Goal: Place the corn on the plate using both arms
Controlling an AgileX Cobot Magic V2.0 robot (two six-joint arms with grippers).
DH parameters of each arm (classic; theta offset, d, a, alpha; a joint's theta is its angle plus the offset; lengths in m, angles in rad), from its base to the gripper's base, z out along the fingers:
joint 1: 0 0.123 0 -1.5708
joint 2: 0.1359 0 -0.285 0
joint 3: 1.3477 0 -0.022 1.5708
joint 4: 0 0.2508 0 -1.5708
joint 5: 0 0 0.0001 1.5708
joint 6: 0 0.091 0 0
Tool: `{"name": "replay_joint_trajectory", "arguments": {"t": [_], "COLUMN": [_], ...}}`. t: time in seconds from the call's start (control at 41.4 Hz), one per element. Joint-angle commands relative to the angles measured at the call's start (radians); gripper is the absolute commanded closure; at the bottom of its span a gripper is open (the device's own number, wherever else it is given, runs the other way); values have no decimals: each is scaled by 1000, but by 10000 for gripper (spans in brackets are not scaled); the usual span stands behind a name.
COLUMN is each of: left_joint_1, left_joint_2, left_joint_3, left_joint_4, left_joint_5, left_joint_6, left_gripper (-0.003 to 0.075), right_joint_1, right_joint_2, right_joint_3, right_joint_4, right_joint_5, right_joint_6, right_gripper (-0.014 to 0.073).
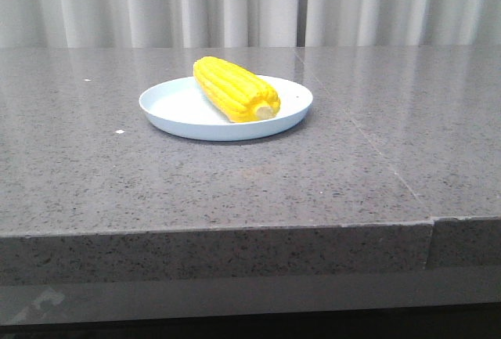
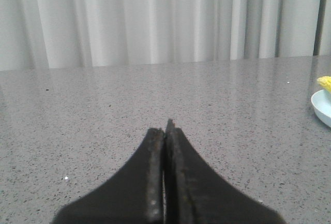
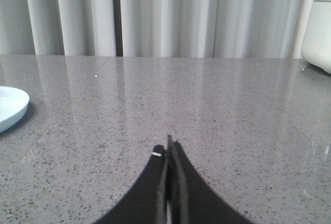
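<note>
Judging from the corn (image 1: 236, 88) lying diagonally on the plate (image 1: 168, 112), both empty pincers, left gripper (image 2: 165, 128) and right gripper (image 3: 168, 149) (fingers pressed together), should simply keep clear.

Even, diffuse, bright lighting throughout. Table (image 1: 235, 190) shows soft sheen and pale curtain reflections. Faint shadow under plate (image 1: 168, 116). Close-up fingers (image 2: 155, 182) in both wrist views slightly blurred.
</note>
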Motion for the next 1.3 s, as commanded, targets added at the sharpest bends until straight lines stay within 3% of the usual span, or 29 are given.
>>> {"name": "replay_joint_trajectory", "arguments": {"t": [0.0,0.434,1.279], "left_joint_1": [-7,-7,-7], "left_joint_2": [-19,-19,-19], "left_joint_3": [1,1,1], "left_joint_4": [0,0,0], "left_joint_5": [-88,-88,-88], "left_joint_6": [-8,-8,-8], "left_gripper": [740,740,740], "right_joint_1": [-4,45,44], "right_joint_2": [-12,-13,-12], "right_joint_3": [-16,-16,-16], "right_joint_4": [5,5,5], "right_joint_5": [-93,-85,-86], "right_joint_6": [14,19,19], "right_gripper": [662,662,662]}}
